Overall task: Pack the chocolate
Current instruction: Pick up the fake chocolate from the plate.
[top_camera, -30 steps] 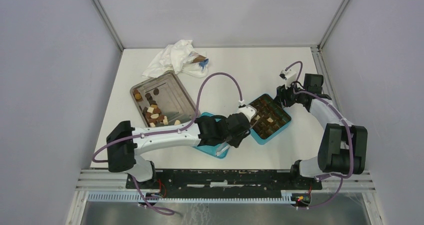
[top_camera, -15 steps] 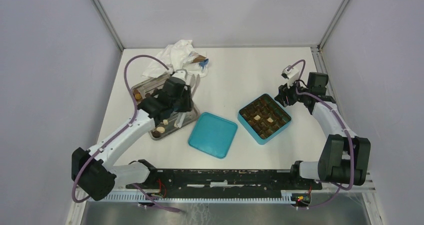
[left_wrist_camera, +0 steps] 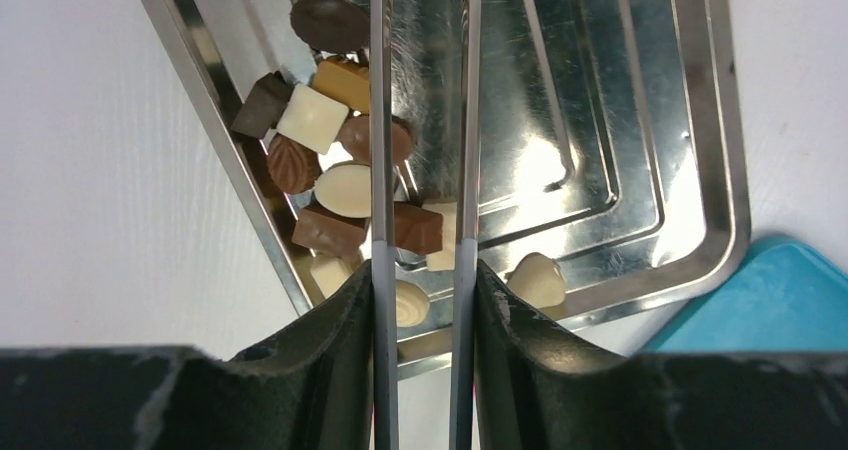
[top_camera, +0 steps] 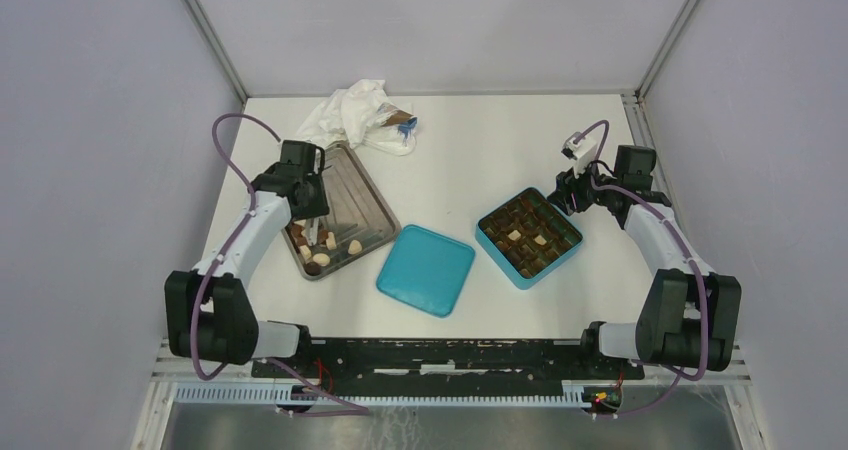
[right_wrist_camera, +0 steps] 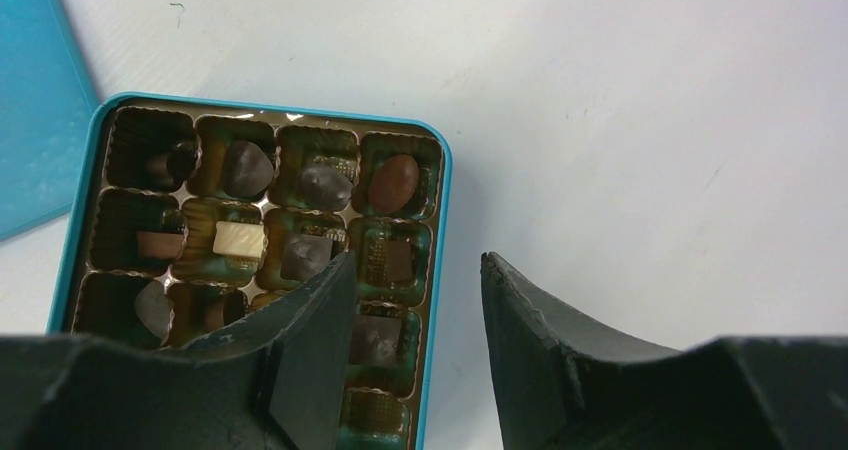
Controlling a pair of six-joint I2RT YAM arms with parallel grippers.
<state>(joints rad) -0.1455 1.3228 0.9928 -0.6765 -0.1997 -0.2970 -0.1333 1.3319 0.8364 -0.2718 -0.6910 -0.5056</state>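
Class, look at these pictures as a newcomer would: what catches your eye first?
The open teal box stands out right of centre, its compartments partly filled, with its teal lid lying flat beside it. Left of them, a shiny metal tray holds a heap of loose chocolates, and the left hand hovers over it.

By my left gripper [left_wrist_camera: 423, 30]: brown, caramel, cream chocolate [left_wrist_camera: 312, 118], silver tray [left_wrist_camera: 600, 120]; by my right gripper [right_wrist_camera: 415, 270]: teal box [right_wrist_camera: 270, 106]
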